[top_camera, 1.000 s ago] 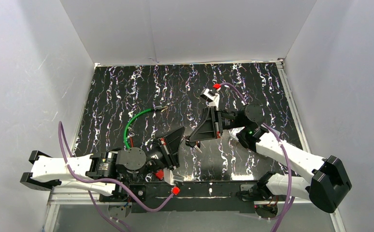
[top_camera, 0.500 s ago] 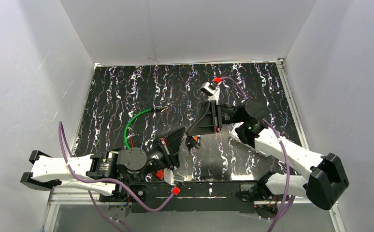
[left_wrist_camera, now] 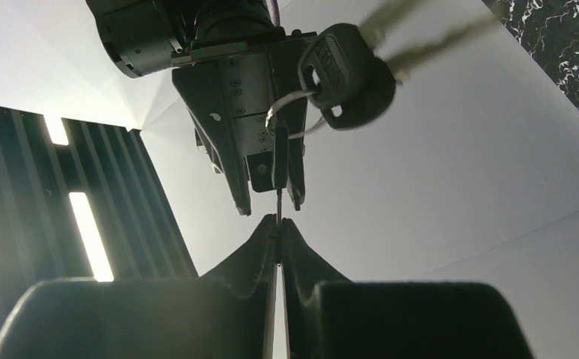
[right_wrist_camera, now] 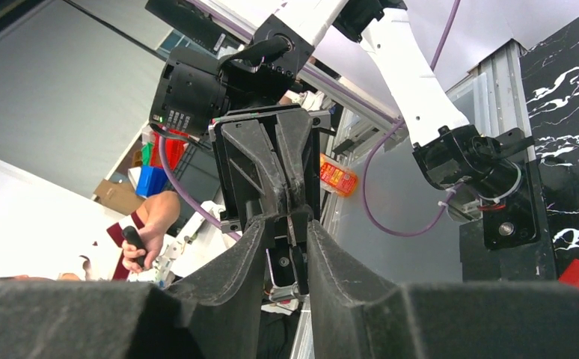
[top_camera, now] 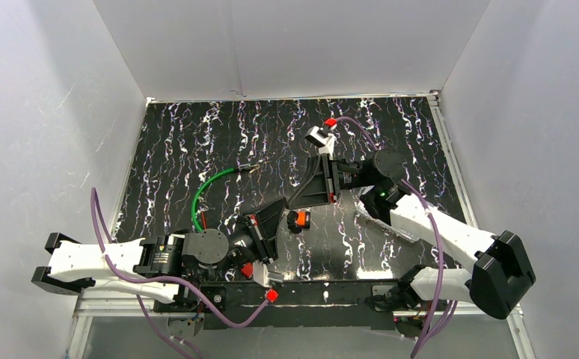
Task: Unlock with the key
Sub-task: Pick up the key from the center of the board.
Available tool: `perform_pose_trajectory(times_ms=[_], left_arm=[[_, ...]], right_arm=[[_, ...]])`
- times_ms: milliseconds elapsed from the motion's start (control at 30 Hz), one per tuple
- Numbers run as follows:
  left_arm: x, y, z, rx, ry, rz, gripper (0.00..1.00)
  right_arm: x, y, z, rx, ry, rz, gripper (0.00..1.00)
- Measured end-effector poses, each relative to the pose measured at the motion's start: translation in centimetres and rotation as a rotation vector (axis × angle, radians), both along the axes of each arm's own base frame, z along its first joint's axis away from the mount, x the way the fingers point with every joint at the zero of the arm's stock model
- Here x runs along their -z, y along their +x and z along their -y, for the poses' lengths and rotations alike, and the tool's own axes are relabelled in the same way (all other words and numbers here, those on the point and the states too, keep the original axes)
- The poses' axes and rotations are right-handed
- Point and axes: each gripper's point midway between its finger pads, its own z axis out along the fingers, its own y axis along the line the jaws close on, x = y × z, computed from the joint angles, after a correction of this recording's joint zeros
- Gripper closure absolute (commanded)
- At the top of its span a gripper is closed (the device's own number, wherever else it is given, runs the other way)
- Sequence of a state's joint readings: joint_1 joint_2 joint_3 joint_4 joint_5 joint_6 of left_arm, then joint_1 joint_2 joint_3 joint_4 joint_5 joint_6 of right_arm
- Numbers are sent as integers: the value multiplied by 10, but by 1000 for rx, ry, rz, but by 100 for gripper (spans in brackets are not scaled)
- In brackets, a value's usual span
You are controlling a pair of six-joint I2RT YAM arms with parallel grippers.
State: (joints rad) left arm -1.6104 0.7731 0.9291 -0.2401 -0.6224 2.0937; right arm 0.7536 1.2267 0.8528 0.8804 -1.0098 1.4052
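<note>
My left gripper is raised and shut on the thin blade of a key, seen edge-on at its fingertips. A wire ring and a black-headed key bunch hang from that key. The bunch shows black and orange in the top view. My right gripper faces the left one tip to tip. Its fingers stand slightly apart around the key's head, with gaps showing. The green cable lock lies on the table, its body hidden by my left arm.
The black marbled table is walled in white on three sides. The cable's metal end points toward the middle. Purple cables trail from both arms. A person's hand shows beyond the table in the right wrist view.
My right gripper has drawn back up and away from the near edge. The key bunch stays by my left fingertips, has turned to show orange, and is swinging.
</note>
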Motion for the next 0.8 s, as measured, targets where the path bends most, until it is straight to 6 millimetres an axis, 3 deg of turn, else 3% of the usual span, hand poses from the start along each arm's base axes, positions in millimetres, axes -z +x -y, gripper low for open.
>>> perform_pose_trajectory(times_ms=[267, 467, 600, 800], left_arm=[[0, 0, 0, 1, 2, 0, 100], [0, 0, 0, 1, 2, 0, 100], [1, 0, 0, 0, 3, 0, 100], [2, 1, 1, -6, 9, 1, 100]], right_arm=[[2, -6, 5, -11, -16, 26, 65], [18, -11, 9, -19, -57, 9, 68], [26, -12, 9, -21, -77, -8, 76], [22, -14, 11, -20, -64, 3, 88]])
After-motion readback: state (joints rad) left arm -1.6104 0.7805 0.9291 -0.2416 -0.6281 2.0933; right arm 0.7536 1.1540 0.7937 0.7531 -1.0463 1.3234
